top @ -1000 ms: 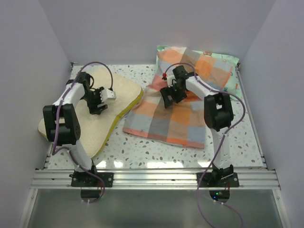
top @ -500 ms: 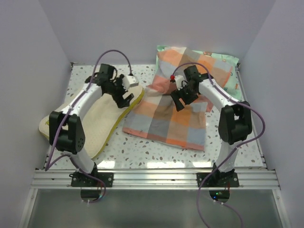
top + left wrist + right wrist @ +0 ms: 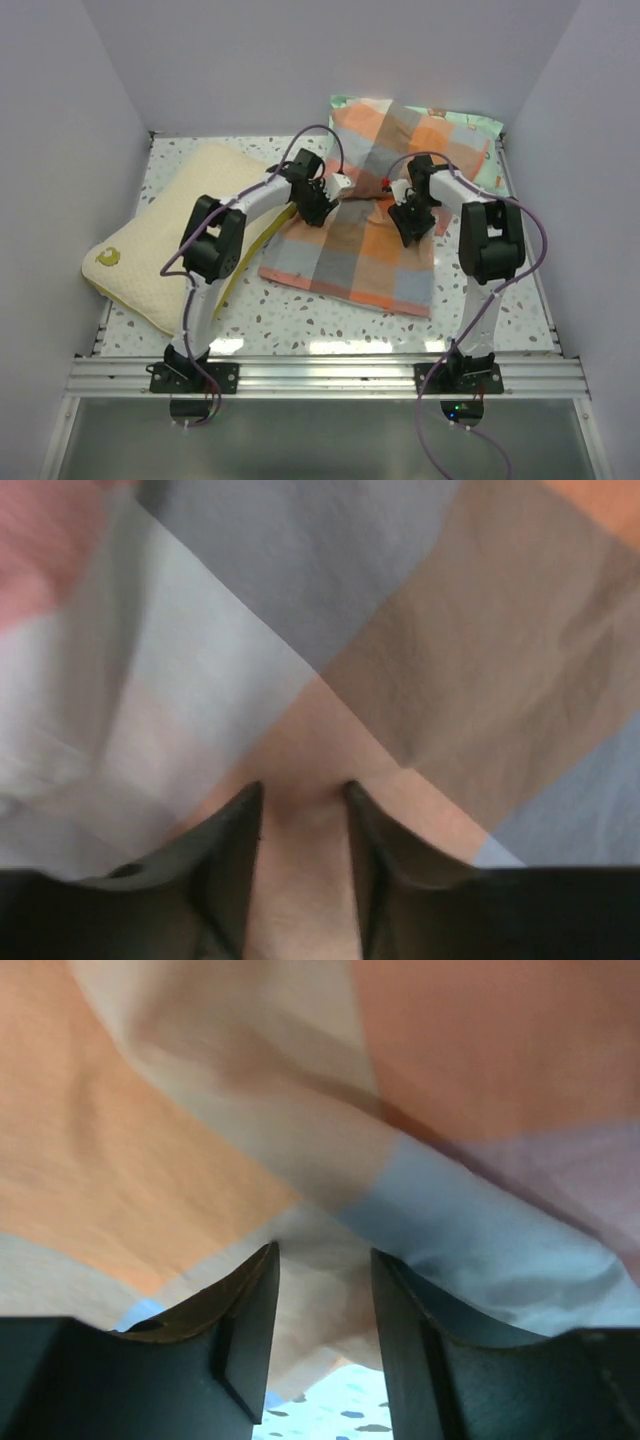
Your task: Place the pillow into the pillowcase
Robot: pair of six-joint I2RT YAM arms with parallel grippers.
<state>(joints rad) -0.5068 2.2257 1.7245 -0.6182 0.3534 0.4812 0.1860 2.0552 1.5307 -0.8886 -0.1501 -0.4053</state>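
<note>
The pillow is lying flat on the left of the table, outside the pillowcase and well apart from the right gripper. The pillowcase is lying across the middle and right, its far end draping over a green pillow. The left gripper is sitting at the pillowcase's left edge, just beside the pillow's yellow rim. The right gripper is sitting on the cloth nearer its right side. In each wrist view the 2 fingers are standing partly apart with plaid cloth filling the gap. Neither pair is clamping it yet.
</note>
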